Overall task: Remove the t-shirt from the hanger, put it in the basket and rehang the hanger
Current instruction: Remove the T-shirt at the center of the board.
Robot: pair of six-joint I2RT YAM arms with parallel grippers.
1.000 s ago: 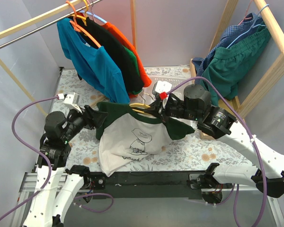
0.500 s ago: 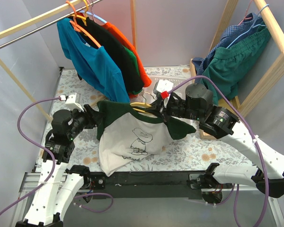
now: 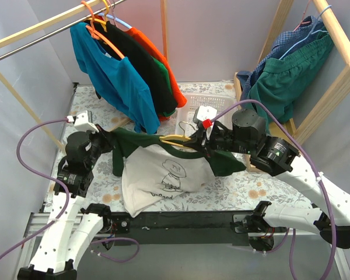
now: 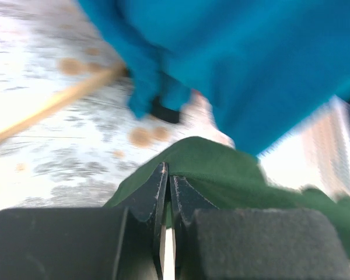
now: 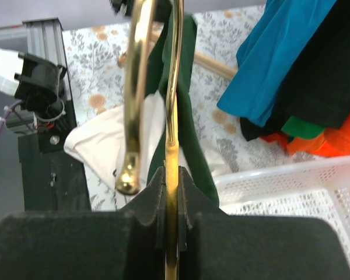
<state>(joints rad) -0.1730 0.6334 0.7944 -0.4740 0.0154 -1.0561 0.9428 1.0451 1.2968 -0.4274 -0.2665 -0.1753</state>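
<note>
Lying spread across the flowered counter (image 3: 239, 186) between the two arms, the t-shirt (image 3: 163, 172) is white in the body, with dark green sleeves and collar and a cartoon print on the chest. Its shoulder line, the long axis, runs left to right. The neck points toward the far side and the hem toward the near edge, where one white corner droops onto the black base rail (image 3: 186, 220).

A yellow hanger (image 3: 174, 139) sits inside the collar, its arms following the shoulder line. The left fingers (image 3: 108, 142) are pressed together on the green left sleeve, drawing it out to the left; the left wrist view shows green cloth bunched right at their tips. The right fingers (image 3: 199, 142) are clamped on the thin yellow rod of the hanger near the neck, and the hanger's hook curves away beside them. The right sleeve lies partly under the right arm.

Just behind the left sleeve hangs a blue shirt (image 3: 119, 76), its hem low over the counter. Black (image 3: 141, 64), green and orange shirts (image 3: 166, 64) crowd beside it on the same metal bar. A white perforated basket (image 3: 189, 100) stands just beyond the hanger. On the right, a wooden rack (image 3: 338, 41) carries a green garment (image 3: 289, 76) over a blue checked one. Purple cables loop from both arms.
</note>
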